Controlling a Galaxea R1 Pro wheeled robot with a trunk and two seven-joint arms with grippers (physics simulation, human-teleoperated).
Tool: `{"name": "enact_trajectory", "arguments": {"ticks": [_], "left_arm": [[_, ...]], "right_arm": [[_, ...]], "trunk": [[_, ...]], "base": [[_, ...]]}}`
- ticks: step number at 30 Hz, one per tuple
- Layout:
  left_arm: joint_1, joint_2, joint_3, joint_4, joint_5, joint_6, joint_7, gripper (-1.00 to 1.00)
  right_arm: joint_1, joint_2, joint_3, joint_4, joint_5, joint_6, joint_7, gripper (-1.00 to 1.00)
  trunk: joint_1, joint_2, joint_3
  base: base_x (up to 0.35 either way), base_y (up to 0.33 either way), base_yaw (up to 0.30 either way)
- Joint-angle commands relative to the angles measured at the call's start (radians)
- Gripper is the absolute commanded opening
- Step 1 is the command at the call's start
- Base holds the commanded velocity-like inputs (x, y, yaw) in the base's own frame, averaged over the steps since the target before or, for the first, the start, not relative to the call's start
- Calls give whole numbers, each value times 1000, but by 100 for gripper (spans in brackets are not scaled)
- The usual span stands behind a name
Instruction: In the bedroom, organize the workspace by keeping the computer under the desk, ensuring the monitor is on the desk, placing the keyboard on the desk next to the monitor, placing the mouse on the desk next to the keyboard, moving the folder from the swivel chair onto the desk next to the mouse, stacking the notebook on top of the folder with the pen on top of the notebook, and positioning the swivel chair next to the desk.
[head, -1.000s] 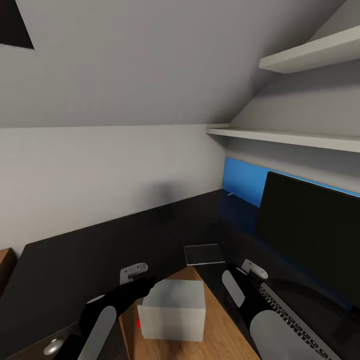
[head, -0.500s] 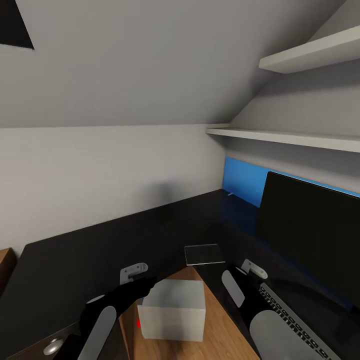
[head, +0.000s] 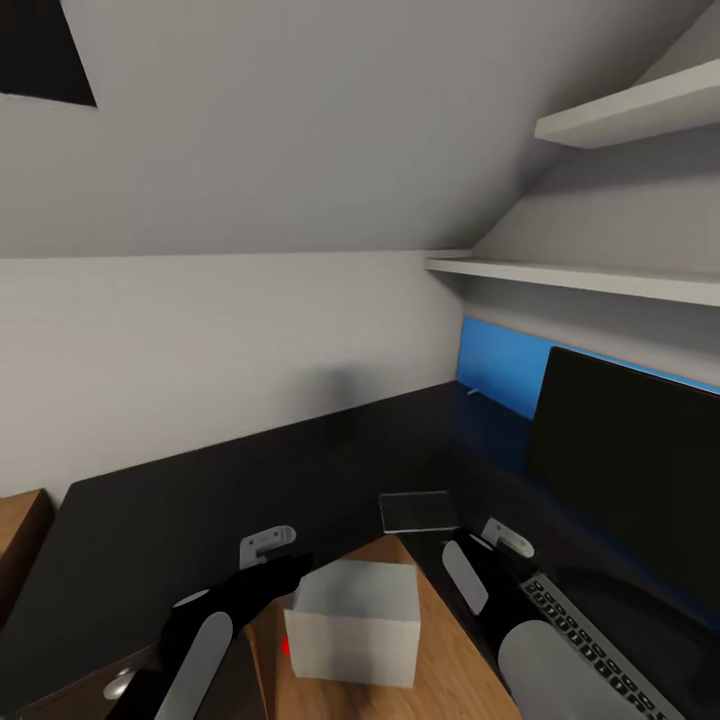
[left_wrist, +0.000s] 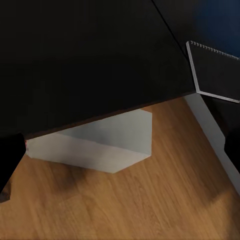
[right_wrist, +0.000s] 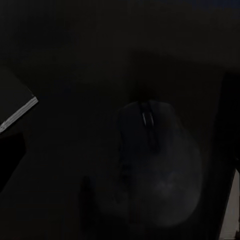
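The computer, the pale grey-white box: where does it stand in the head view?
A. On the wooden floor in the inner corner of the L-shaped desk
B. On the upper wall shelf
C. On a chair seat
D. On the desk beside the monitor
A: the computer stands on the wooden floor, below the black desk edge.

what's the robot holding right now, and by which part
Nothing that can be seen. In the head view the left gripper and right gripper hover over the desk with nothing between their fingers; the mouse lies untouched.
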Motion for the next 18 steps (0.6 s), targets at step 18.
{"name": "enact_trajectory", "arguments": {"ticks": [18], "left_arm": [[-1,1,-1,21,5,-1,11,100]], "right_arm": [[0,0,12,28,-1,8,-1,100]], "trunk": [[0,-1,7]], "base": [[0,0,192]]}}
